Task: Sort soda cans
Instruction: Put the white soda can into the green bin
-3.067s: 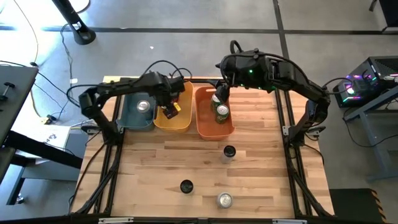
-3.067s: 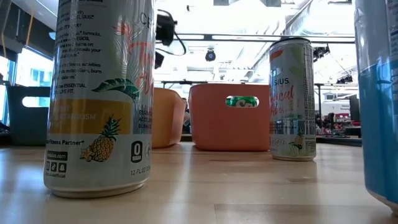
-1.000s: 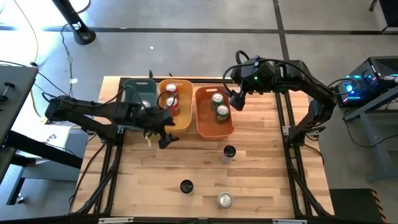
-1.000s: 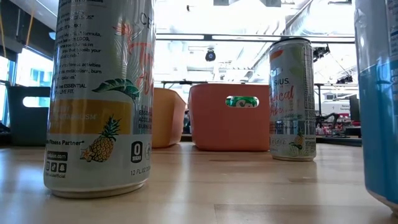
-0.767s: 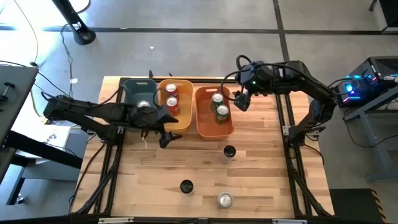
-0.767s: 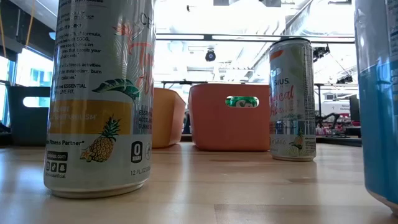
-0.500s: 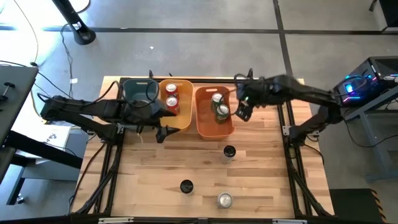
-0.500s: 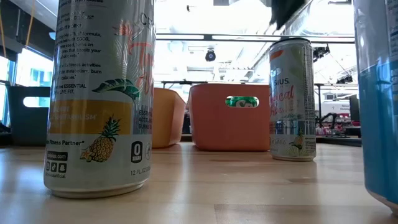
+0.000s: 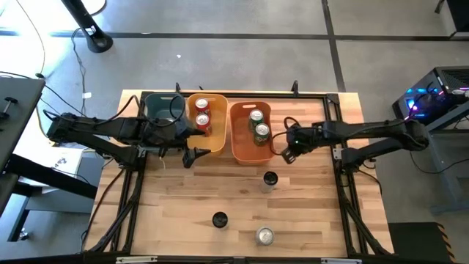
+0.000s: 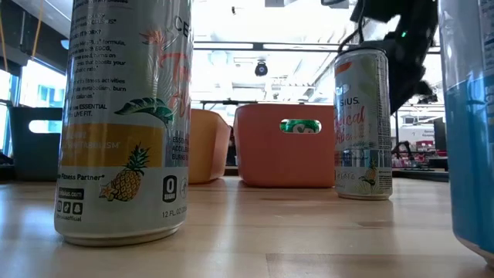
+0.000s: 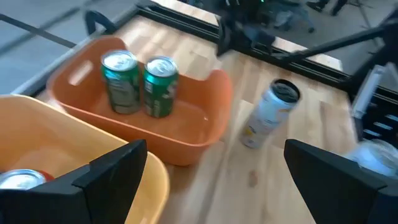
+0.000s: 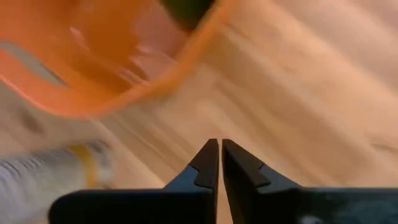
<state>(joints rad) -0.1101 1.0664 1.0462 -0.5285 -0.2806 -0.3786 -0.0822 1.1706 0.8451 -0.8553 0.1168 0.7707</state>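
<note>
Two red soda cans (image 9: 202, 113) stand in the yellow bin (image 9: 214, 144), and two green ones (image 11: 142, 83) in the orange bin (image 11: 186, 134). Three more cans stand upright on the wood: two pale ones with dark tops and a silver one (image 9: 264, 235). My left gripper (image 11: 214, 149) hovers open in front of the yellow bin, on its near side, with nothing between its fingers. My right gripper (image 12: 219, 155) is shut on nothing, pointing steeply down just right of the orange bin (image 9: 253, 147).
A dark teal bin (image 9: 157, 110) sits left of the yellow one, partly under my left arm. Bare wood lies between the bins and the three loose cans. Black frame rails (image 9: 344, 191) run along the table's sides. In the low view my right arm (image 10: 401, 46) shows behind a pale can (image 10: 363, 123).
My right gripper has come down from above the orange bin's far right corner toward the table's near edge, tipping to point steeply downward, and now sits low beside the bin's right wall. The cans and bins have not moved.
</note>
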